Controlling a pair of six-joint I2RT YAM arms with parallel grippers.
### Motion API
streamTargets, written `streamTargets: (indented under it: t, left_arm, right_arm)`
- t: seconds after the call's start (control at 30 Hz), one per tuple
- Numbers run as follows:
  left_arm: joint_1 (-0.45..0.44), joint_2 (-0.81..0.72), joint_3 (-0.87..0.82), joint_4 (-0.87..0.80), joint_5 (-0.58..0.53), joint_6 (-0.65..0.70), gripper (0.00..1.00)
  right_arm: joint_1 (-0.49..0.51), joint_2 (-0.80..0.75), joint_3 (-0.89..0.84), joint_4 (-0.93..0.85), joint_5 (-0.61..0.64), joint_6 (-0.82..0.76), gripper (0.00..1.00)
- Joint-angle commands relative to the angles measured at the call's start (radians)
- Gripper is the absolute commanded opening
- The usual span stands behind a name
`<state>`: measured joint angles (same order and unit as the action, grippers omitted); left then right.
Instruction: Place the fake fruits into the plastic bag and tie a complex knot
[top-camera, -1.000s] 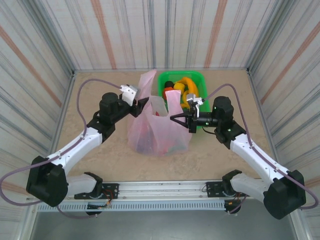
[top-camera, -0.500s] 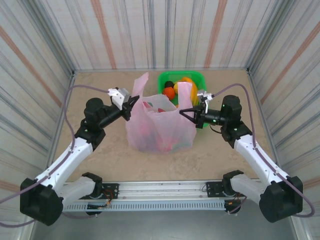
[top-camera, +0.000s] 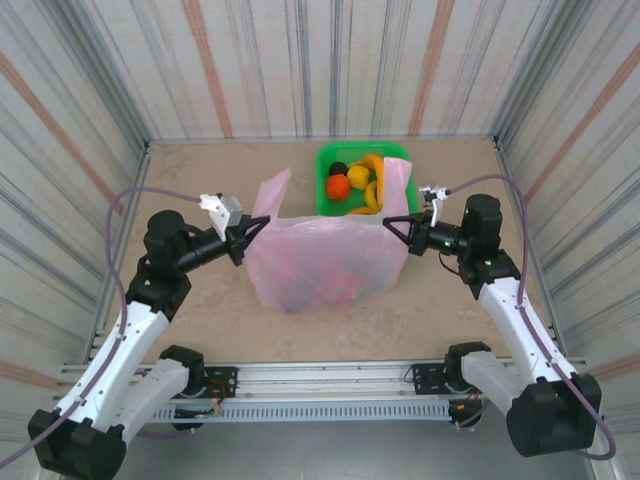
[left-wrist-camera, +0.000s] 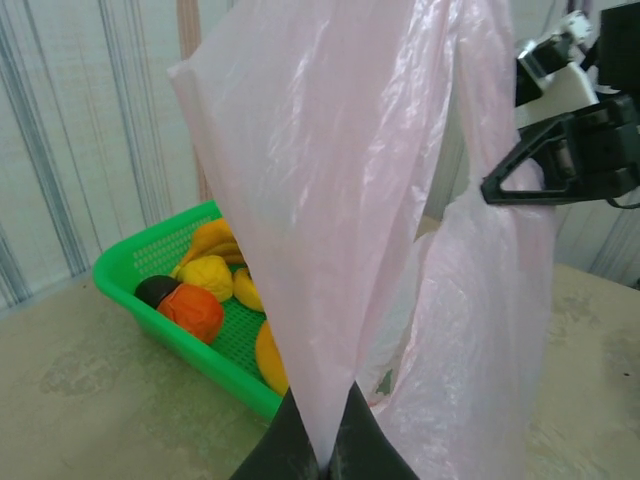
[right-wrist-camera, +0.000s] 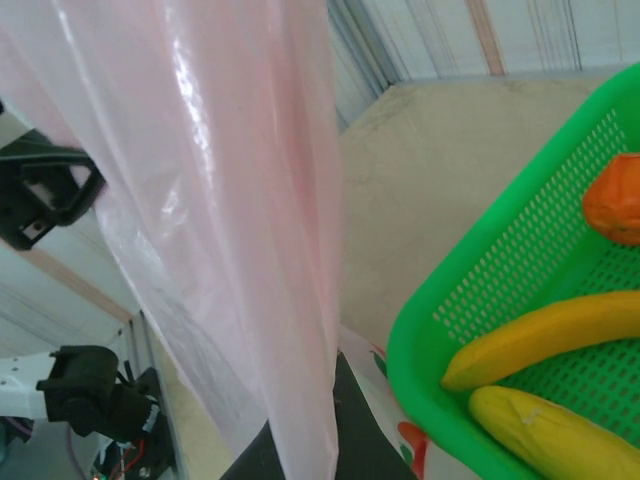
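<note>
I'm reading no text, label, brand or number anywhere. Nothing legible is showing on the plastic bag (top-camera: 320, 265) or on the green basket (top-camera: 366, 147). Toward six o'clock in the right wrist view I'm seeing a small red-and-green print (right-wrist-camera: 412, 440) on the bag's film, but it's a blurred patch of colour and I'm not making out any lettering in it.

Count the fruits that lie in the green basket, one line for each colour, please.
yellow fruits: at least 3 (the plastic bag hides part of the basket)
orange-red fruit: 1
dark fruit: 1
Total: at least 5
</note>
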<state>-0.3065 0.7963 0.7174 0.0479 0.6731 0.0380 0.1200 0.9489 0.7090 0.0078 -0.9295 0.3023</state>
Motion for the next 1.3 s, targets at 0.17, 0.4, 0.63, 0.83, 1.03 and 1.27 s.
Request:
streamTargets:
  t: [0.17,0.4,0.63,0.83,1.03,1.27]
  left_arm:
    - [0.014,-0.005,0.016,-0.011,0.17,0.054,0.0]
    - [-0.054,0.108,0.133,-0.185,0.272,0.217,0.0]
    - [-0.193,0.235,0.262,-0.417,0.213,0.429,0.0]
    - [-0.225,0.338,0.351,-0.528,0.208,0.472,0.0]
    - [-0.246,0.438,0.459,-0.689,0.192,0.509,0.0]
    - [-0.252,0.537,0.562,-0.82,0.178,0.517,0.0]
  right_arm:
    - [0.043,0.061,0.112,-0.112,0.048,-0.101,0.0]
    - [0.171,0.156,0.196,-0.198,0.078,-0.208,0.0]
    - [0.243,0.241,0.268,-0.283,0.06,-0.288,0.0]
    - [0.286,0.277,0.301,-0.337,0.053,-0.349,0.0]
    - [0.312,0.285,0.305,-0.367,0.043,-0.402,0.0]
    - [0.331,0.288,0.305,-0.387,0.042,-0.462,0.0]
